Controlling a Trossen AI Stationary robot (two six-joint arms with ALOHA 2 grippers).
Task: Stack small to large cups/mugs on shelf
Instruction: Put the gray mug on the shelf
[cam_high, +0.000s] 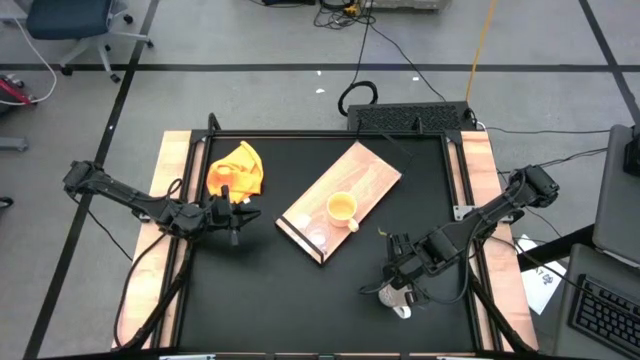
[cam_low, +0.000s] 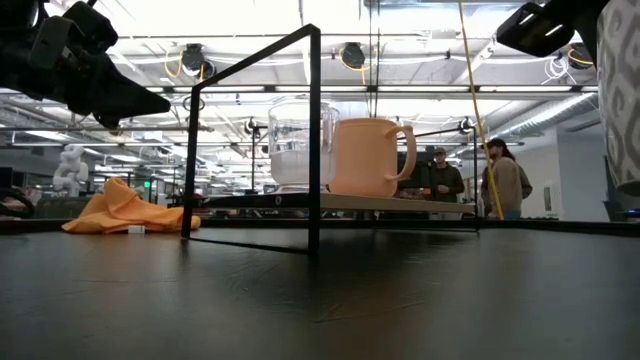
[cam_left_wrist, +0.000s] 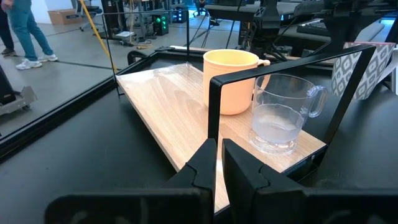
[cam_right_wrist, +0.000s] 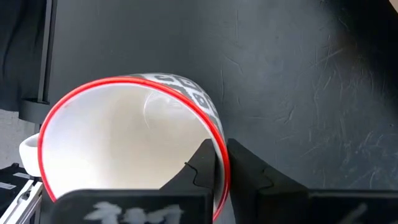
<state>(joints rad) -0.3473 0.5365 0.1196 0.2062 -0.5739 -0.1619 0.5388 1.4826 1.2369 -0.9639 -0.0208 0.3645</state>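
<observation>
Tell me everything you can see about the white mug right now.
The white mug has a red rim, a plain white inside, a grey-and-white patterned outside and a white handle. It looks ceramic and empty. The right claw is shut on its rim, one finger inside and one outside. It sits over the black table near the front right, away from the shelf.

Bright ceiling lamps (cam_low: 350, 55) flare white in the low view, leaving the black tabletop (cam_low: 320, 300) dim and softly blurred.

The white, red-rimmed ceramic mug (cam_right_wrist: 124, 149) is running off the right wrist picture's lower edge, its handle sticking out in plain view at the left edge.
</observation>
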